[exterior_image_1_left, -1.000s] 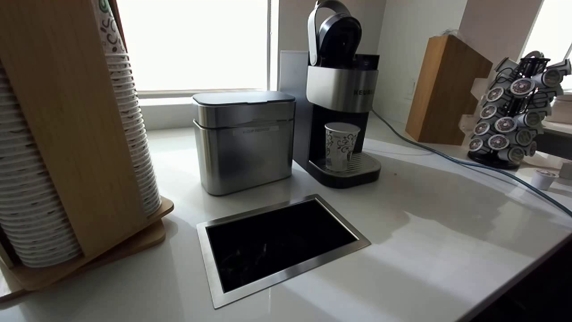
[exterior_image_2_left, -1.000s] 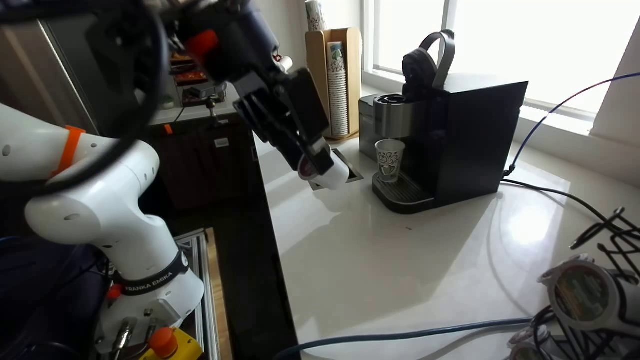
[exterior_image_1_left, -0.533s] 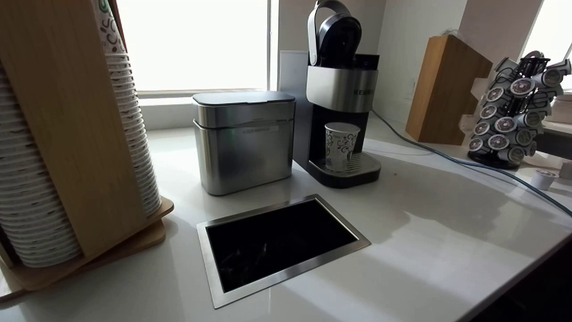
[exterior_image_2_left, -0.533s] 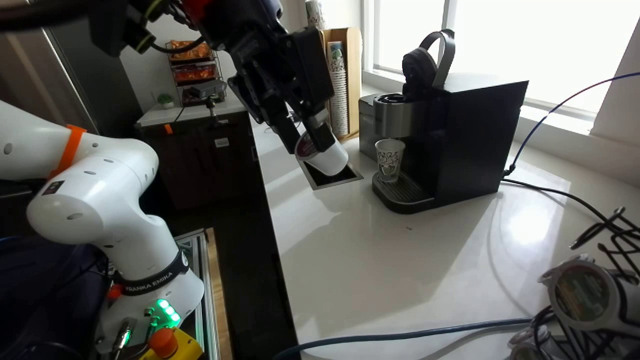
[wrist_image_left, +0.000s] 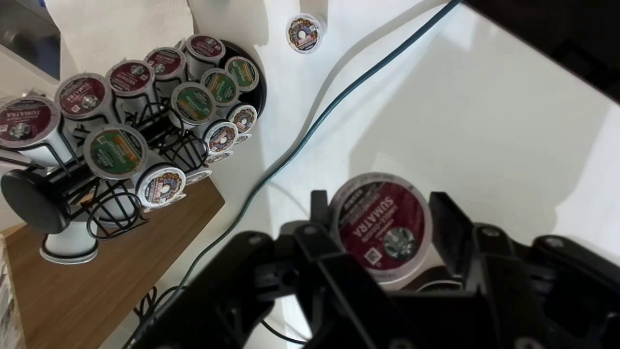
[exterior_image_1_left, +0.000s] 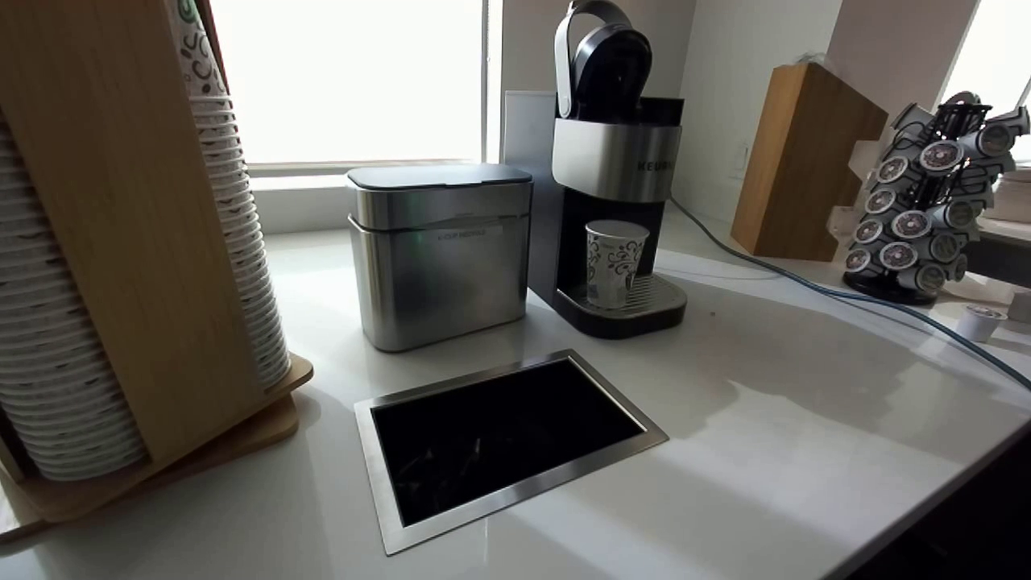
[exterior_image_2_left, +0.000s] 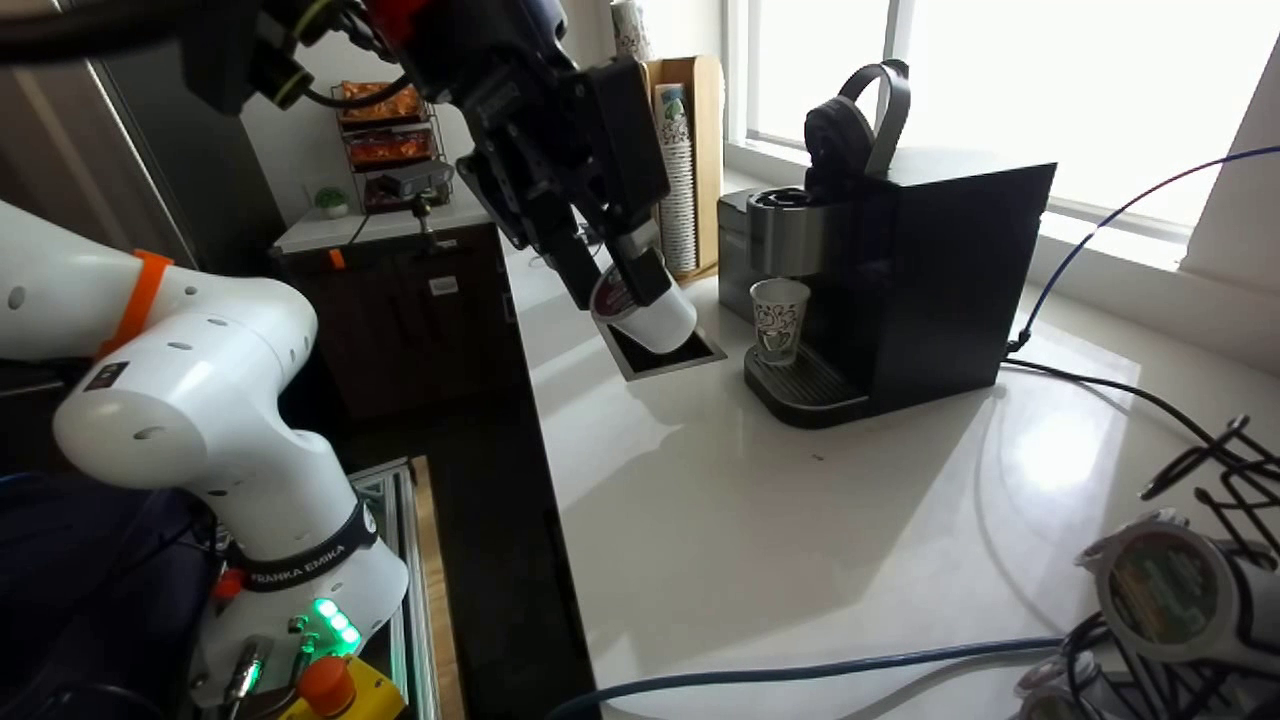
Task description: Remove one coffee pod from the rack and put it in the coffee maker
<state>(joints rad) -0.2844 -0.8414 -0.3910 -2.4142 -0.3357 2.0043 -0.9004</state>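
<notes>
I find one Sumatra pod (exterior_image_2_left: 662, 326) clamped in the gripper (wrist_image_left: 382, 214), held apart from the Keurig coffee maker (exterior_image_1_left: 616, 165), off its drip tray (exterior_image_1_left: 656, 295) side. In an exterior view the pod's long axis slopes, printed lid up and away from the Keurig, narrow end down toward it. Counted: one paper cup (exterior_image_1_left: 614, 266) on the tray; right of the Keurig, one carousel (exterior_image_1_left: 886, 292), one loose pod (exterior_image_1_left: 978, 325). Versus one second ago, the pod sits higher; the robot base lights (exterior_image_2_left: 337, 622), then dark, show green.
</notes>
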